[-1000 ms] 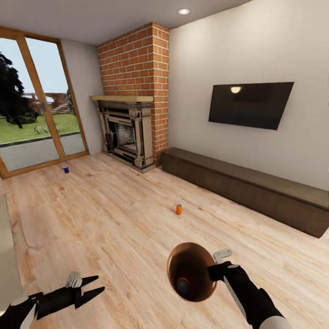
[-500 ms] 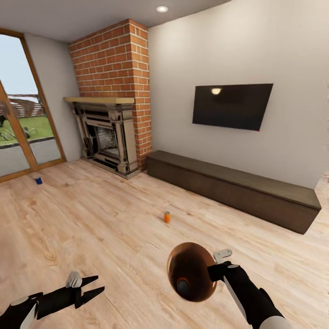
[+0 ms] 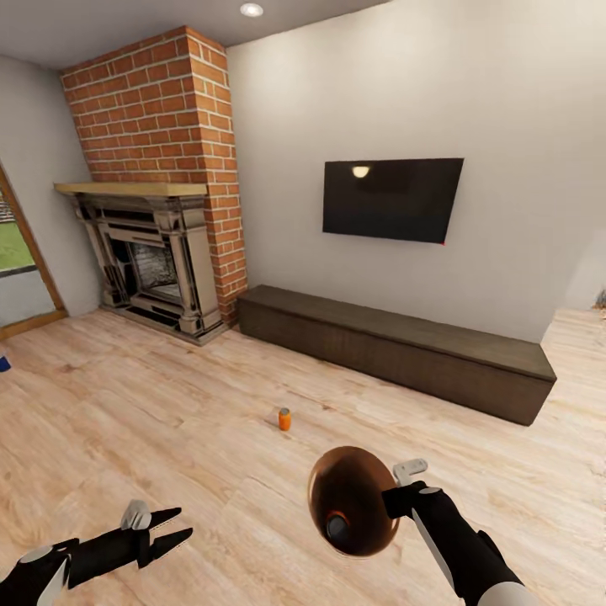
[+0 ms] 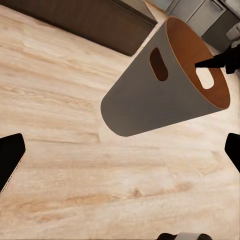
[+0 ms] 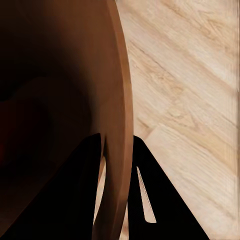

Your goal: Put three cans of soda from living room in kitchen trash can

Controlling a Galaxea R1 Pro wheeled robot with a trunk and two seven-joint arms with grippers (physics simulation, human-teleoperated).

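My right gripper (image 3: pixel 396 498) is shut on the rim of the trash can (image 3: pixel 352 501), holding it tilted above the floor with its mouth toward me. Its copper inside shows, and an orange soda can (image 3: pixel 337 523) lies at the bottom. In the right wrist view the black fingers (image 5: pixel 90 170) pinch the rim (image 5: pixel 119 125). In the left wrist view the bin's grey wall (image 4: pixel 145 100) has a handle slot. A second orange can (image 3: pixel 284 418) stands on the plank floor ahead. The blue can (image 3: pixel 3 364) sits at the far left edge. My left gripper (image 3: pixel 178 523) hangs open and holds nothing.
A brick fireplace (image 3: pixel 151 261) stands at the back left. A long low dark bench (image 3: pixel 396 345) runs along the wall under the TV (image 3: pixel 391 199). A glass door frame (image 3: pixel 25 252) is at the left edge. Open wood floor lies between me and them.
The camera has turned to the right, so the window and blue can slid toward the left edge. Both arms and the bin keep their places in the view.
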